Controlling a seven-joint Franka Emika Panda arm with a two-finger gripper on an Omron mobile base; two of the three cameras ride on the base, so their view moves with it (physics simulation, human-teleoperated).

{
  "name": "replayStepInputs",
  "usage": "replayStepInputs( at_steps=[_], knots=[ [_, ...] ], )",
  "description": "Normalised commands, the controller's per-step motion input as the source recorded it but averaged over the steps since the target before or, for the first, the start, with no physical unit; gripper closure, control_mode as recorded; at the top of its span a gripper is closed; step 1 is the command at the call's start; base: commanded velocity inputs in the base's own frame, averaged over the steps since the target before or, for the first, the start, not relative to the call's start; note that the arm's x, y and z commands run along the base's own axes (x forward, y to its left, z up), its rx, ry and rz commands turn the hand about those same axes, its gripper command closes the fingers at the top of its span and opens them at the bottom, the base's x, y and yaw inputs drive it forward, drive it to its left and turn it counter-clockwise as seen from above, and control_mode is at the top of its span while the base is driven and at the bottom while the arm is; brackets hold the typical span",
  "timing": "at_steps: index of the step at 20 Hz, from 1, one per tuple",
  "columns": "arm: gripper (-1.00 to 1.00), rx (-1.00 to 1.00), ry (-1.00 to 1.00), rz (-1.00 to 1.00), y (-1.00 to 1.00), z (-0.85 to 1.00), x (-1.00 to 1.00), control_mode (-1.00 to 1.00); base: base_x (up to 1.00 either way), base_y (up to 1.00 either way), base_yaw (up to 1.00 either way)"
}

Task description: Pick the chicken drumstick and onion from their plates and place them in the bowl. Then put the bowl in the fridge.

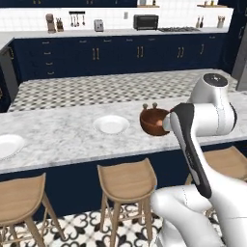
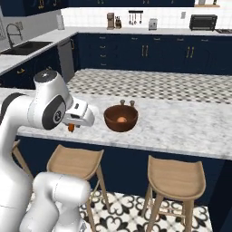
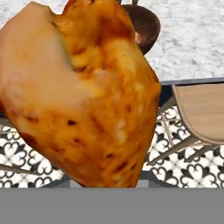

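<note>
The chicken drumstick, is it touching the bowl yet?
Apart. In the right base view the chicken drumstick hangs under the gripper, with bare counter between it and the bowl.

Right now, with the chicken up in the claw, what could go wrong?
1. The chicken drumstick hangs in the claw out past the counter edge, above a stool. If it slips, it probably lands on the stool or the floor, not in the bowl.
2. The bowl already holds the onion, so a drumstick dropped from too high could bounce out.
</note>
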Motion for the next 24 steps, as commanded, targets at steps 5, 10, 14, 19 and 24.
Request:
replayStepInputs(
  at_steps=[5,10,14,19,24],
  knots=[
    [1.0,0.0,0.0,0.0,0.0,0.0,0.0,1.0,0.51,-0.73,0.05],
    [1.0,0.0,0.0,0.0,0.0,0.0,0.0,1.0,0.6,-0.38,0.05],
    [1.0,0.0,0.0,0.0,0.0,0.0,0.0,1.0,0.58,0.14,0.01],
    [1.0,0.0,0.0,0.0,0.0,0.0,0.0,1.0,0.46,0.25,0.0],
    [1.0,0.0,0.0,0.02,0.02,0.0,0.23,-1.0,0.03,0.0,0.0]
  ],
)
